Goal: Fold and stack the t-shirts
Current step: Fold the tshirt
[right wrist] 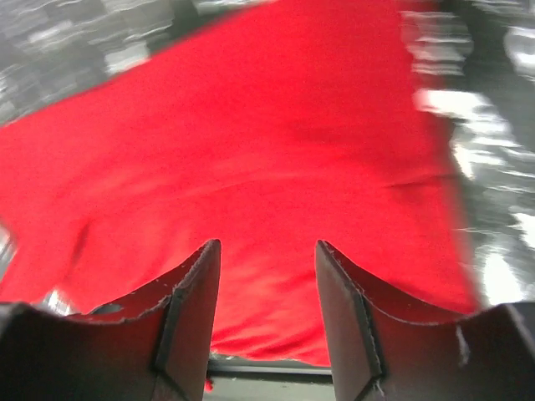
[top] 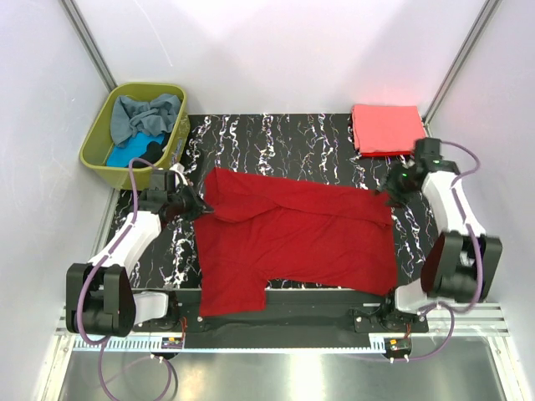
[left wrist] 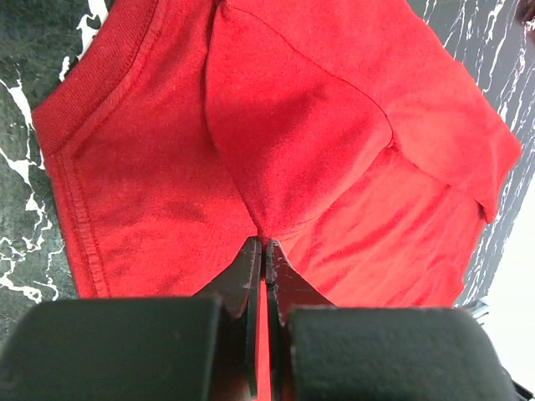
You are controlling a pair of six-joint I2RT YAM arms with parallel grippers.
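Red shirt [top: 292, 242] lies spread across the middle of the bench [top: 276, 138]. Soft, light, limp; likely bunches when dragged, so best taken at corners or hems. Left hand [left wrist: 264, 251] pinched tight on a fold at its left edge. Right hand [right wrist: 267, 251] parted, empty, over its right edge. Coral shirt [top: 384, 128] folded at far right corner. Basket [top: 96, 146] off far left corner. Black marbled top; white walls [top: 50, 125] close in.

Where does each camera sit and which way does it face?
Top external: above and behind the robot, looking down on the table, dark red t-shirt, left hand and right hand.
Left wrist: on the left arm, looking along its hand, shut on the t-shirt.
Right wrist: on the right arm, looking past its open hand at the t-shirt.
Shared: all show that t-shirt.
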